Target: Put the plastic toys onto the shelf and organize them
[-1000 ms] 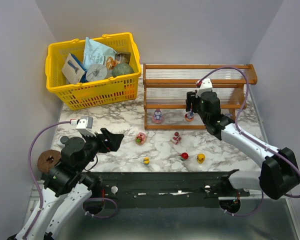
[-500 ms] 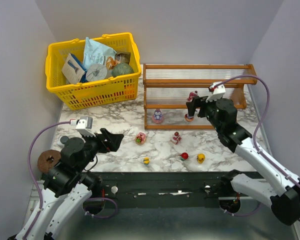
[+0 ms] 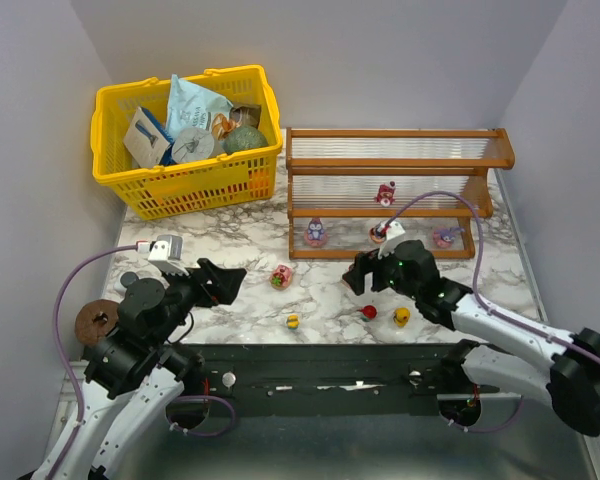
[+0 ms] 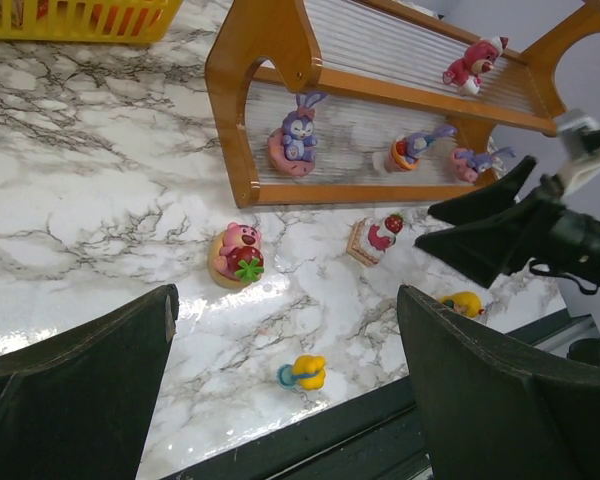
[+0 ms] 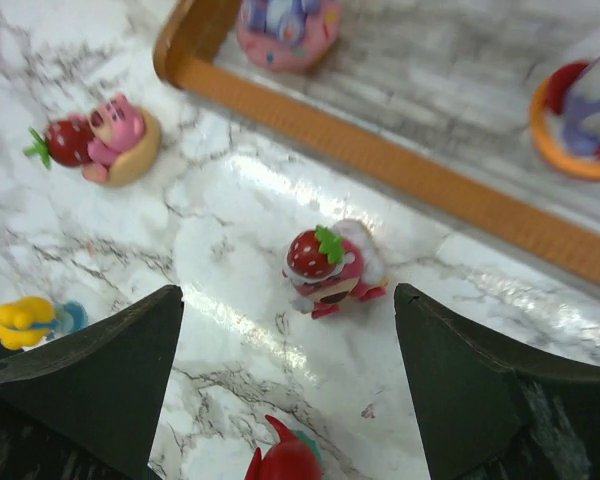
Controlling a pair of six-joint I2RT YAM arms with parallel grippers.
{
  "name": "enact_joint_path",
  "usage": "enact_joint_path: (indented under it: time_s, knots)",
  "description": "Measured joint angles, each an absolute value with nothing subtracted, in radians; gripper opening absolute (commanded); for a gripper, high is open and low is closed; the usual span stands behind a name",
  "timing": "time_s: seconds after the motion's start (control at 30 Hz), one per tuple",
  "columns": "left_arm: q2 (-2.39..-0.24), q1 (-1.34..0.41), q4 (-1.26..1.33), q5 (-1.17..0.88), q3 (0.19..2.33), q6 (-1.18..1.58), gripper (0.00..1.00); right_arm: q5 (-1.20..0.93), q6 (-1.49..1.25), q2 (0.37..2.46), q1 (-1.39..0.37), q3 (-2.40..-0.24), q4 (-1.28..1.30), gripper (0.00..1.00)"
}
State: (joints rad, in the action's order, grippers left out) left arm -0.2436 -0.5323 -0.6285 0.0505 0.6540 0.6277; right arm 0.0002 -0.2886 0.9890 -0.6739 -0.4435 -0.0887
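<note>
Plastic toys (image 3: 282,277): five lie near the worktop's (image 3: 210,235) front edge and four on the shelf (image 3: 395,162). The right gripper (image 3: 358,272), spread and empty, has left the middle tier, where a pink toy (image 3: 385,193) stands. It hovers over a strawberry-capped toy (image 5: 325,265). The left gripper (image 3: 232,280) is spread and unmoved. A red toy (image 5: 285,455) is cut off in the right wrist view.

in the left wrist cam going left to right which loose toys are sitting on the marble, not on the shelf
pink bear with a strawberry → small yellow and blue toy → strawberry-topped figurine → yellow toy
</note>
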Motion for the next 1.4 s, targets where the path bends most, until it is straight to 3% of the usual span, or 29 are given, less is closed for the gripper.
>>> enact_joint_path:
  time_s: [0.17,0.4,0.57,0.93,1.1,1.27,1.4]
  knots:
    - [-0.242,-0.532,-0.628,0.05,0.654,0.628,0.99,0.023,-0.316,1.154,-0.731,-0.433,-0.158,0.92]
    - [-0.242,-0.532,-0.626,0.047,0.654,0.627,0.99,0.083,-0.319,1.225,-0.734,-0.429,-0.262,0.88]
    - [-0.242,-0.532,-0.626,0.043,0.654,0.627,0.99,0.111,-0.284,1.247,-0.734,-0.415,-0.322,0.69]
    - [-0.242,-0.532,-0.626,0.034,0.654,0.624,0.99,0.117,-0.234,1.255,-0.734,-0.37,-0.392,0.55]
    - [-0.242,-0.532,-0.625,0.032,0.654,0.624,0.99,0.139,-0.243,1.291,-0.734,-0.392,-0.398,0.42]
    - [-0.242,-0.532,-0.625,0.032,0.654,0.624,0.99,0.145,-0.25,1.291,-0.734,-0.392,-0.41,0.13]
    - [-0.242,-0.532,-0.624,0.031,0.654,0.621,0.99,0.146,-0.255,1.282,-0.734,-0.395,-0.406,0.03]
